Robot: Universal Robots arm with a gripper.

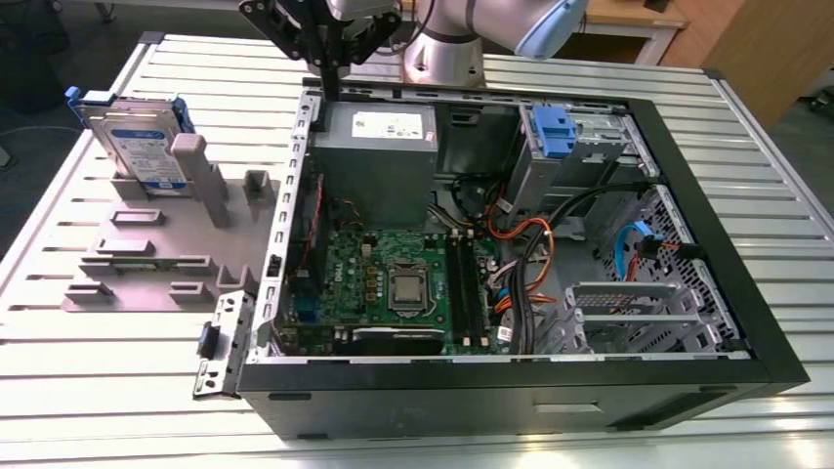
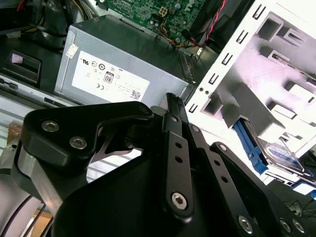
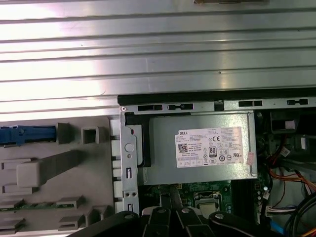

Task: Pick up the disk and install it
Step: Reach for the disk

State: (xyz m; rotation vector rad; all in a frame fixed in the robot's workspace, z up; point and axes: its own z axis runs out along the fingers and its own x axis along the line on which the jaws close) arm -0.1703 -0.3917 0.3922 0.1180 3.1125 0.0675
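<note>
"Table (image 1: 78, 391) first: ribbed metal, with the open computer case (image 1: 521, 391) lying on it."

"And the grey holder (image 1: 144, 264)?"

"Beside the case, on the exterior view's left. The disk (image 1: 137, 142) stands on edge at its far end, blue rails showing."

"The gripper (image 1: 326, 90)?"

"Above the case's rim by the power supply (image 1: 378, 161), well apart from the disk, fingers (image 2: 174, 118) pressed together on nothing."

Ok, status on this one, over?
Gripper shut, empty, over edge of black computer case. Silver blue-railed hard drive upright in grey rack, exterior view's left, apart from gripper.
</note>
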